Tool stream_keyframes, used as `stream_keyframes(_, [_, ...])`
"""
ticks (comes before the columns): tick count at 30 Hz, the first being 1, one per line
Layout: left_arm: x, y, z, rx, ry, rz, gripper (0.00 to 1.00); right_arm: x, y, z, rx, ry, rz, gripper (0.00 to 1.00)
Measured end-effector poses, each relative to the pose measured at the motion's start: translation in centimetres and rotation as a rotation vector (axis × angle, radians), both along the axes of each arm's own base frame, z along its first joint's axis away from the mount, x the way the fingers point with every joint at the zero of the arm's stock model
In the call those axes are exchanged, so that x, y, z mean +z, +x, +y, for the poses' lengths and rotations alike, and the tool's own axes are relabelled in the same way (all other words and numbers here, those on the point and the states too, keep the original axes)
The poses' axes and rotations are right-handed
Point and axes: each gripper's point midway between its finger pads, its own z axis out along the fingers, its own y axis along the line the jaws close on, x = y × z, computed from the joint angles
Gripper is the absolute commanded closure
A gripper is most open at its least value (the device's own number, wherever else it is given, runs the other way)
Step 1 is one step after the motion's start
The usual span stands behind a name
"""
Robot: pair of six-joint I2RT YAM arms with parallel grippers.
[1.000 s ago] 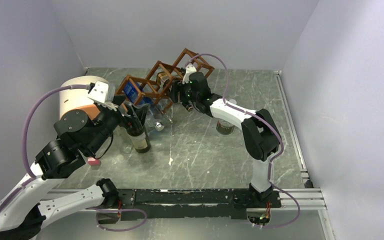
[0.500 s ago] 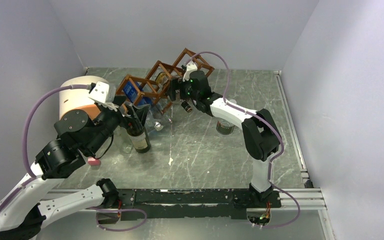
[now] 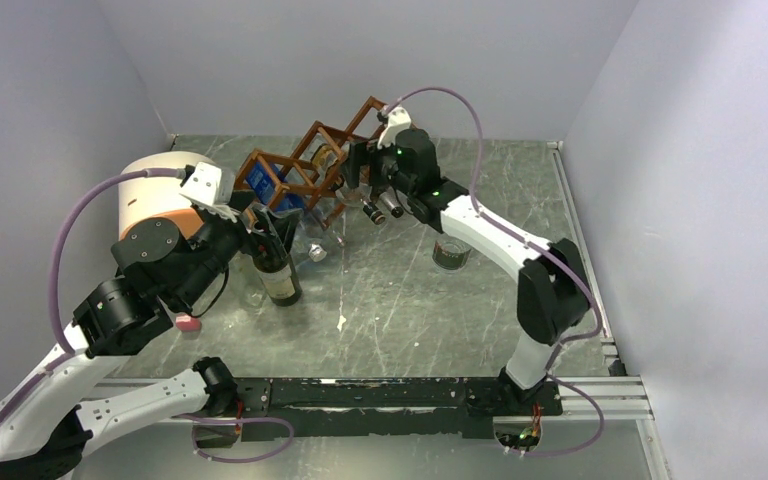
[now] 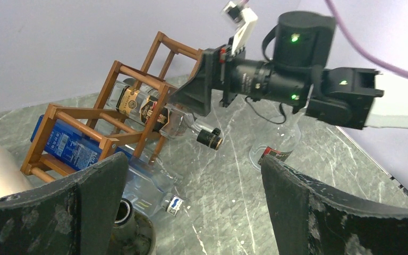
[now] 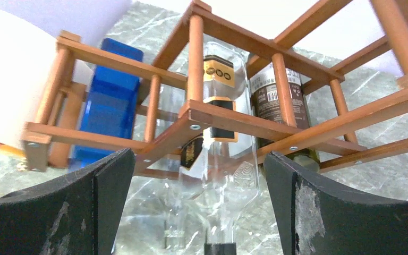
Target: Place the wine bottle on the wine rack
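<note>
The reddish-brown wine rack (image 3: pixel 295 168) (image 5: pixel 276 125) (image 4: pixel 106 114) stands at the back of the table. A clear wine bottle (image 5: pixel 220 133) (image 4: pixel 143 106) with a black and gold label lies in one of its cells. Its black-capped neck (image 4: pixel 212 139) (image 3: pixel 373 211) sticks out toward the right arm. My right gripper (image 5: pixel 199 212) (image 3: pixel 358 178) is open, its fingers (image 5: pixel 101 202) apart on either side of the neck and not touching it. My left gripper (image 4: pixel 191 207) (image 3: pixel 265 228) is open above a dark bottle (image 3: pixel 278 275) (image 4: pixel 121 215) that stands upright on the table.
A blue bottle (image 5: pixel 109 101) and a dark bottle (image 5: pixel 276 98) also fill rack cells. A clear bottle with a silver-white cap (image 4: pixel 172 204) lies under the rack. A cream-and-orange cylinder (image 3: pixel 160 190) stands at the left, and a glass with a red label (image 3: pixel 450 252) (image 4: pixel 276 151) at the right.
My right gripper has opened and drawn back and up from the clear bottle's neck. The bottle stays in the rack. The left arm has not moved.
</note>
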Motion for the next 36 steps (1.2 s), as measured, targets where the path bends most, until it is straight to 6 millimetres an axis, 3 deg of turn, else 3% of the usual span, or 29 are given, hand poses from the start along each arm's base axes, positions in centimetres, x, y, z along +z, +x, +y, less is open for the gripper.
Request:
stream_keyframes(3, [0.0, 0.0, 0.0, 0.0, -0.001, -0.001, 0.01, 2.3, -1.2, -0.8, 0.002, 0.012, -0.015, 0.08])
stream_keyframes(6, [-0.5, -0.1, 0.1, 0.0, 0.002, 0.001, 0.01, 2.4, -3.0, -1.7, 0.015, 0.003, 0.007, 0.1])
stream_keyframes(10, [-1.3, 0.1, -0.1, 0.0, 0.017, 0.013, 0.01, 0.1, -5.8, -2.9, 0.031, -0.052, 0.081, 0.1])
stream_keyframes(15, [-2.4, 0.3, -0.3, 0.005, 0.033, 0.022, 0.02, -3.6, -10.9, -4.5, 0.069, -0.137, 0.187, 0.17])
stream_keyframes(19, [-3.2, 0.6, -0.3, 0.015, 0.04, 0.024, 0.02, -4.2, -14.5, -4.6, 0.123, -0.154, 0.2, 0.23])
stream_keyframes(22, [-3.0, 0.7, -0.5, 0.013, 0.036, 0.022, 0.02, -3.8, -17.9, -3.0, 0.204, -0.128, 0.148, 0.23])
stream_keyframes(25, [-1.6, 0.6, -0.7, -0.001, 0.008, -0.007, 0.02, -3.1, -20.8, -0.5, 0.289, -0.088, 0.087, 0.23])
stream_keyframes(30, [1.7, 0.3, -0.2, 0.001, -0.045, -0.071, 0.02, -0.4, -22.2, 4.5, 0.354, -0.003, -0.026, 0.23])
stream_keyframes(36, [5.7, -0.4, 1.6, 0.034, -0.123, -0.141, 0.03, 2.6, -22.0, 11.4, 0.401, 0.078, -0.13, 0.23])
